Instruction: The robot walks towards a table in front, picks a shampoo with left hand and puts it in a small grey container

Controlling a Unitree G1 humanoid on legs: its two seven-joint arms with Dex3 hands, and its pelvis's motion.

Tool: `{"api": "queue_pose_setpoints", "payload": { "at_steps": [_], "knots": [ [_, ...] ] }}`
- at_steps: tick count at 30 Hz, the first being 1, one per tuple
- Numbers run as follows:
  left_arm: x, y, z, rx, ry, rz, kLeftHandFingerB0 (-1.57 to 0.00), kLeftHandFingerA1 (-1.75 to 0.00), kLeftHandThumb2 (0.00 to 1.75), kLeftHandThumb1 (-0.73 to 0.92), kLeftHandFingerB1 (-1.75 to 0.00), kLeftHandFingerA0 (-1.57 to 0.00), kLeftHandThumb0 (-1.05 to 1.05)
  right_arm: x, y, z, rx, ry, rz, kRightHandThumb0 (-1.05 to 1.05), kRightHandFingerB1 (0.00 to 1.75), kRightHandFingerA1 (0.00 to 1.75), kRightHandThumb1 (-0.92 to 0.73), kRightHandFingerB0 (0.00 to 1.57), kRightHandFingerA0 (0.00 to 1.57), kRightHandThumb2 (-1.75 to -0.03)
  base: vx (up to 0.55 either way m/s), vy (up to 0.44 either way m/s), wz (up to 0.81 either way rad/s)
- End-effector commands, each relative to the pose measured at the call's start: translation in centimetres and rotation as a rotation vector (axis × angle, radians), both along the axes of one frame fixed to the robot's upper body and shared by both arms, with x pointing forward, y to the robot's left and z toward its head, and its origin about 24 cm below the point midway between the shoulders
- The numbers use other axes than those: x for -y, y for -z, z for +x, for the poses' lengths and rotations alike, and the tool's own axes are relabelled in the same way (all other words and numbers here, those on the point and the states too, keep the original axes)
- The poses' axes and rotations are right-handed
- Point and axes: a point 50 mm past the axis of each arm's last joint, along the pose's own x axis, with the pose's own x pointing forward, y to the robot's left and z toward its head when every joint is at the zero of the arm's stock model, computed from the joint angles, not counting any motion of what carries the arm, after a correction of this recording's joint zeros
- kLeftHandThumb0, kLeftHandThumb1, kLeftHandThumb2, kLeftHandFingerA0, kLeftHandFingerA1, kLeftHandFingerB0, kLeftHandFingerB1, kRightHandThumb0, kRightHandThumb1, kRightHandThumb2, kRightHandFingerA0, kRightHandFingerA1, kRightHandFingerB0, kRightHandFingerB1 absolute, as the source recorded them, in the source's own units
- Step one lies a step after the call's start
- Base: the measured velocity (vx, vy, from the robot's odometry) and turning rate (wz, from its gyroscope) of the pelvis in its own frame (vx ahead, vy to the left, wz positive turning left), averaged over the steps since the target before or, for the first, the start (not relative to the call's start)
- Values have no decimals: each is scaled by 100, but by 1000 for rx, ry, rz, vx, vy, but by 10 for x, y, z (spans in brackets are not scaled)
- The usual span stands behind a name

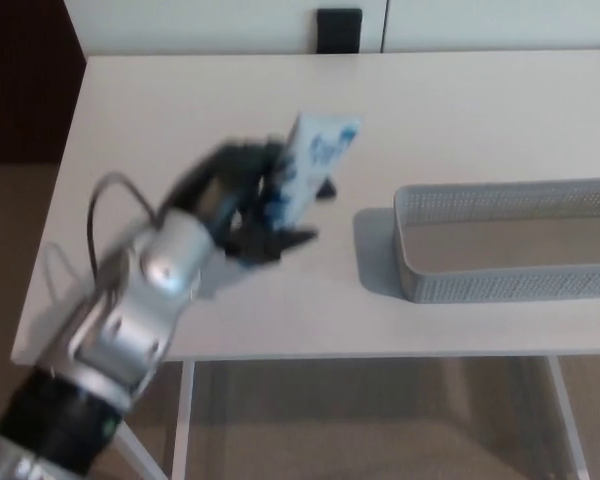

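left robot hand (242, 205) is clamped on the white-and-blue shampoo tube (318, 160), held tilted above the counter (160, 110), left of the grey mesh container (500, 285). it's blurry, so the grip might be loose. i'd carry it over the near rim, then let go low inside.

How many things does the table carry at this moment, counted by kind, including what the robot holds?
shampoo tube: 1, tilted, held in the left hand
grey container: 1, standing on the white table
Total: 2
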Motion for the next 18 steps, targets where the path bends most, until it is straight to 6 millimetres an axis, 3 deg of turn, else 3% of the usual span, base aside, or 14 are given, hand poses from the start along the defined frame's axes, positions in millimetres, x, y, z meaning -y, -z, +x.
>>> {"api": "queue_pose_setpoints", "payload": {
  "at_steps": [1,2,3,4,5,6,7,9,10,13,15,16,17,18],
  "knots": [
    [24,-65,11,154,93,78,-86,-126,65,82,-70,-98,-16,15,-6,-3,-18,22,-35,-36,40,47,-74,53,70,-63,0,0,0],
    [31,-71,10,178,119,100,-86,-126,65,82,-70,-98,-16,16,-6,-7,-20,25,-34,-36,40,47,-74,53,70,-63,0,0,0],
    [38,-77,7,199,152,149,-86,-101,64,83,-75,-96,-20,15,-4,-12,-31,32,-28,-36,40,46,-74,53,70,-62,0,0,0],
    [44,-82,6,215,175,179,-89,-85,63,77,-63,-101,-25,14,-2,-15,-37,41,-24,-36,40,45,-74,53,69,-62,0,0,0],
    [49,-85,5,224,189,192,-89,-85,63,77,-63,-101,-25,14,-1,-16,-40,51,-21,-36,40,45,-74,53,69,-62,0,0,0],
    [64,-93,1,237,232,204,-86,-117,72,76,-81,-98,-25,12,0,-18,-44,48,-27,-36,40,45,-75,53,65,-63,0,0,0],
    [79,-99,-1,249,266,218,-80,-128,70,76,-93,-86,-26,12,1,-20,-43,39,-33,-36,41,49,-75,54,69,-63,0,0,0],
    [94,-104,-3,251,294,239,-78,-123,67,79,-92,-95,-24,12,1,-21,-40,27,-39,-36,41,50,-75,54,70,-63,0,0,0],
    [106,-107,-4,231,328,274,-88,-99,63,79,-67,-108,-23,8,3,-22,-46,30,-34,-35,41,48,-75,54,70,-63,0,0,0],
    [124,-108,-7,196,386,320,-90,-95,67,76,-67,-107,-20,3,7,-30,-57,46,-18,-35,40,48,-74,53,68,-62,0,0,0],
    [141,-97,-13,169,455,326,-89,-91,74,74,-77,-105,-18,2,10,-37,-64,62,-8,-35,40,47,-73,53,66,-62,0,0,0],
    [149,-90,-14,186,467,365,-89,-106,68,71,-71,-95,-22,1,10,-37,-59,57,-9,-35,40,48,-73,53,69,-62,0,0,0],
    [157,-85,-16,173,478,373,-78,-90,61,70,-47,-101,-24,0,11,-38,-61,68,3,-33,42,50,-74,53,67,-62,0,0,0],
    [166,-77,-20,153,493,379,-78,-90,61,70,-47,-101,-24,-1,12,-40,-64,85,23,-33,42,50,-74,53,67,-62,0,0,0]
  ]
}}
